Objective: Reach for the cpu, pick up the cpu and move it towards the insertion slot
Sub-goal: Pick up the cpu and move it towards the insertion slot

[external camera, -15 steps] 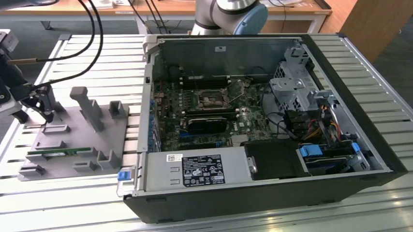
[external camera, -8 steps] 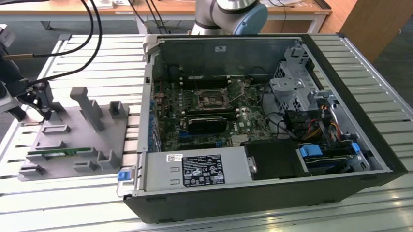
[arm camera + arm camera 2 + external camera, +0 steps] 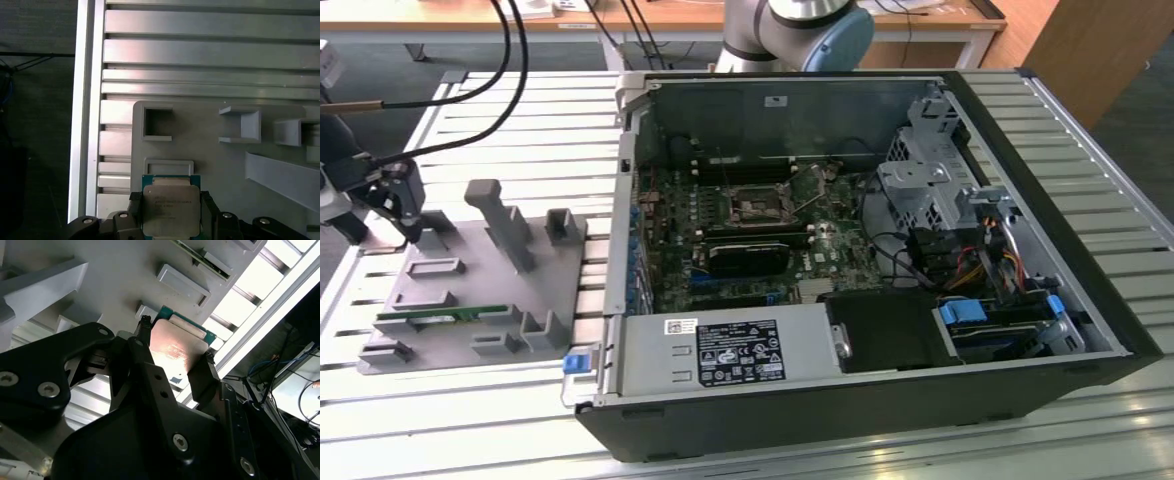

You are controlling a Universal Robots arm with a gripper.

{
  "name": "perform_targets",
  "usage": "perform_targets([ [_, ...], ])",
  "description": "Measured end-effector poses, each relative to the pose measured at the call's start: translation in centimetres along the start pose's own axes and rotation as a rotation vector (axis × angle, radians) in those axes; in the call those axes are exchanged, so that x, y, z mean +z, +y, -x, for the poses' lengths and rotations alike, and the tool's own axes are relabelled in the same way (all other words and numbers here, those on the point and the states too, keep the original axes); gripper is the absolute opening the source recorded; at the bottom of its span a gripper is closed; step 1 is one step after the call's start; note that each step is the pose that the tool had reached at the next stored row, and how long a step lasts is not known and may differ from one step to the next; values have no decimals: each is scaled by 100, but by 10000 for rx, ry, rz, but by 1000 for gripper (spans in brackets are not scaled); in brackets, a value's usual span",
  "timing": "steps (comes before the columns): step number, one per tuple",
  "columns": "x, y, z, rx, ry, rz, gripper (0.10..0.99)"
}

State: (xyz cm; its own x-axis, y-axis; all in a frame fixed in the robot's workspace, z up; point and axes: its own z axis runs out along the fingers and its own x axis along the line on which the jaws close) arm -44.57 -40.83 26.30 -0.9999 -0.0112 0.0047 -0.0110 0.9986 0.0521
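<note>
1. In the exterior view the arm (image 3: 794, 25) is cut off by the picture's top edge, and the stretch that leads to the gripper (image 3: 398, 205) lies outside the picture.
2. There, whatever sits between the gripper's jaws is too small to tell.
3. In the second wrist view the dark fingers (image 3: 155, 375) clasp the cpu (image 3: 175, 347) and hide two opposite edges and its near part.
4. The insertion slot (image 3: 758, 207) has a dark centre whose detail cannot be made out.
5. In the first wrist view the tray (image 3: 210, 165) runs past the picture's edge.
</note>
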Motion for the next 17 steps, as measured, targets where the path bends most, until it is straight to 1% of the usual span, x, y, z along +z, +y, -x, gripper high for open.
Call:
perform_targets([
  [5, -49, 6, 0, 0, 0, 0, 545],
  [17, -128, 19, 0, 1, -1, -7, 545],
])
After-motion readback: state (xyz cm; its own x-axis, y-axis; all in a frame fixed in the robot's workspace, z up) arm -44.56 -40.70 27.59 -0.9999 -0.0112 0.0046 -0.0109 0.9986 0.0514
